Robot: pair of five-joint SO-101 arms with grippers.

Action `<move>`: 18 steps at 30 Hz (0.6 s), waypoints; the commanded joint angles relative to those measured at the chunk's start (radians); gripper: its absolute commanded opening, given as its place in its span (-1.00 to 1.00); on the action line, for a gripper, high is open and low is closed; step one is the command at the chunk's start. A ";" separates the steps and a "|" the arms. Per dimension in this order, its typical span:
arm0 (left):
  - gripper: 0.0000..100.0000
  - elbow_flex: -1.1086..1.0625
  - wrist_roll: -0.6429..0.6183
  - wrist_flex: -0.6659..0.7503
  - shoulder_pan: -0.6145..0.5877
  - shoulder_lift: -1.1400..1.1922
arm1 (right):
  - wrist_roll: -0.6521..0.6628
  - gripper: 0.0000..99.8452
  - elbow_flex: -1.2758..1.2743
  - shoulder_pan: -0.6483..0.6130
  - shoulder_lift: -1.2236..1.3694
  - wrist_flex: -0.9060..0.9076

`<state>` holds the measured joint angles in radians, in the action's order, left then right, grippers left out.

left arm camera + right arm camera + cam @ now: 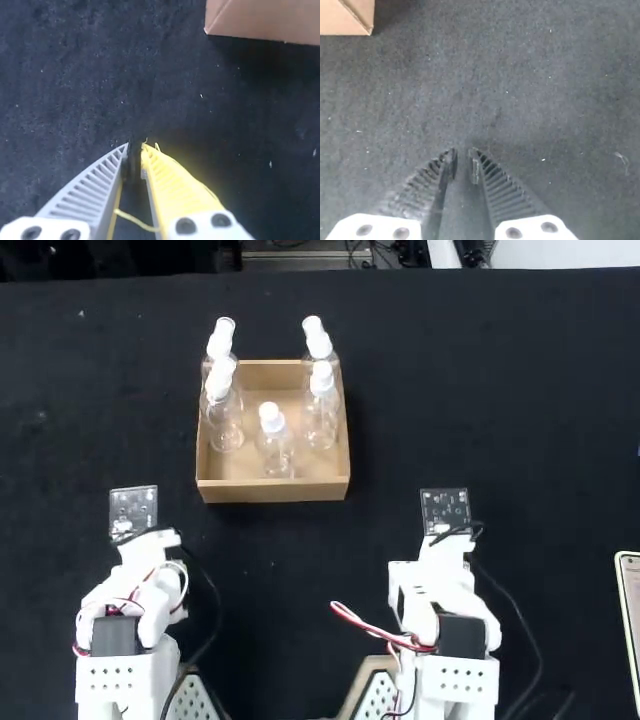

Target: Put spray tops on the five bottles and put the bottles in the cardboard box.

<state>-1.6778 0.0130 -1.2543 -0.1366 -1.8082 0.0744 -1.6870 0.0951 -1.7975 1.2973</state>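
cardboard box holds all five bottles upright w/ spray tops on, so job looks done. left gripper & right gripper pressed together, empty, tucked near bases, prob bc nothing's left to grab.

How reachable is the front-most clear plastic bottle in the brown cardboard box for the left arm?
Probably yes. The left gripper rests over black cloth just short of the brown cardboard box; nothing lies between, and the clear plastic bottle stands upright by the near wall.
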 commanded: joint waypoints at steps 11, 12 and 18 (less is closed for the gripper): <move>-0.94 -0.022 -0.078 -0.020 -0.002 -0.012 | 0.002 -0.98 0.002 0.026 -0.102 0.009; -0.94 -0.022 -0.077 -0.020 -0.008 -0.012 | 0.002 -0.98 0.002 0.026 -0.102 0.009; -0.94 -0.022 -0.077 -0.020 -0.007 -0.012 | 0.002 -0.98 0.002 0.026 -0.101 0.009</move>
<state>-1.6778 -0.0713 -1.2559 -0.1381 -1.8082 0.0744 -1.6870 0.0951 -1.7975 1.2973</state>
